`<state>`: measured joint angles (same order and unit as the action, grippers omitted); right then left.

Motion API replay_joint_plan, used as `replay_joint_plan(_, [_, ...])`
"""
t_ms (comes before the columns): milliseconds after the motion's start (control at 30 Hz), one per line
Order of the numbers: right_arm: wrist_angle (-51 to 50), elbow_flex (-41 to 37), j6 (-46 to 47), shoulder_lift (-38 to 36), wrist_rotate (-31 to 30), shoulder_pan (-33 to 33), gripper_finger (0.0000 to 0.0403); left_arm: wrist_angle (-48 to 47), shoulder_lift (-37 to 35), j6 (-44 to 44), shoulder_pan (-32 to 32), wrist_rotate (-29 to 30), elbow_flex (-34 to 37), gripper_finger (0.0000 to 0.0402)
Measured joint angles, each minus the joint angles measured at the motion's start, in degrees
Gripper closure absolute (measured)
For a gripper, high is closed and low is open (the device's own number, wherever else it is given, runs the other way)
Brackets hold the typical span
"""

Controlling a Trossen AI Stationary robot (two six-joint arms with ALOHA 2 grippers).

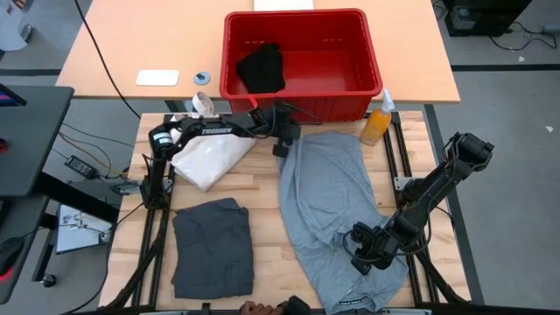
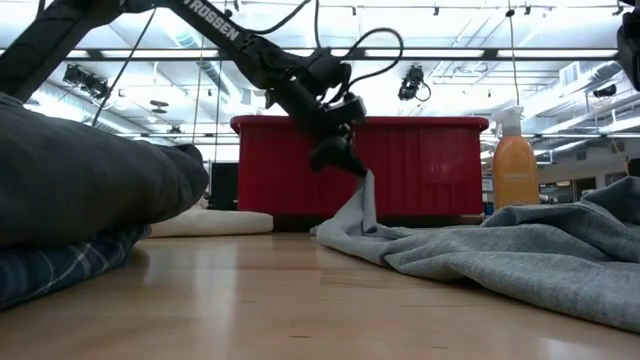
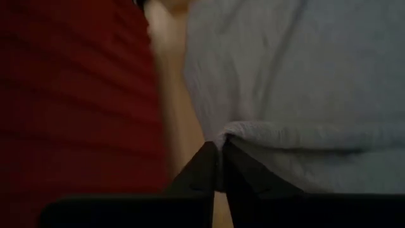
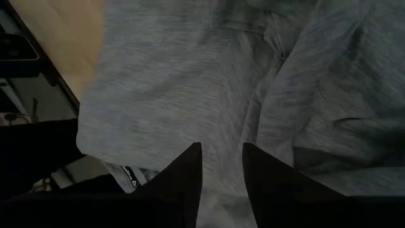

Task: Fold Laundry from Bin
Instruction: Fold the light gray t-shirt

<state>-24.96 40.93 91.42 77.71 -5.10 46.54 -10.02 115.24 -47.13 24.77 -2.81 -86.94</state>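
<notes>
A light grey garment (image 1: 332, 206) lies spread on the table's right half. My left gripper (image 1: 285, 145) is shut on its far left corner, just in front of the red bin (image 1: 302, 105). My right gripper (image 1: 363, 251) is open over the garment's near end (image 4: 190, 88); I cannot tell whether it touches the cloth. A black piece (image 1: 262, 68) lies inside the bin. A folded dark charcoal piece (image 1: 213, 248) lies at the near left, on a blue plaid piece (image 2: 60, 270). My left gripper pinches the grey garment's far left corner (image 3: 250, 134) between its two fingers, at a rolled edge. The fingers slant down from the table's left side. The corner is lifted off the table (image 2: 360, 200), and the cloth hangs from it down to the rest lying flat.
A cream tote bag (image 1: 210, 159) lies under the left arm. An orange spray bottle (image 1: 377, 122) stands by the bin's near right corner. Bare wood (image 1: 267, 219) shows between the two garments. Dark things (image 1: 271, 306) sit at the near edge.
</notes>
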Motion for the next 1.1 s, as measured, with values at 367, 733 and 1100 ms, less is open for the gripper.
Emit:
replay_joint_plan(367, [0.1,0.0,0.4,0.0,-1.1,0.0,0.0296,5.5,0.2,1.4,-1.7,-0.1,0.0,0.0329])
replay_joint_plan(733, [0.9,0.0,0.6,0.0,-1.9,0.0,0.0311,3.8,0.3,2.4,-1.7,1.3,0.0,0.0168])
replay_joint_plan(1100, [5.0,0.0,0.5,0.0,3.4,0.1,0.0312,-17.8,-5.2,29.0,-4.4,-3.3,0.0,0.0173])
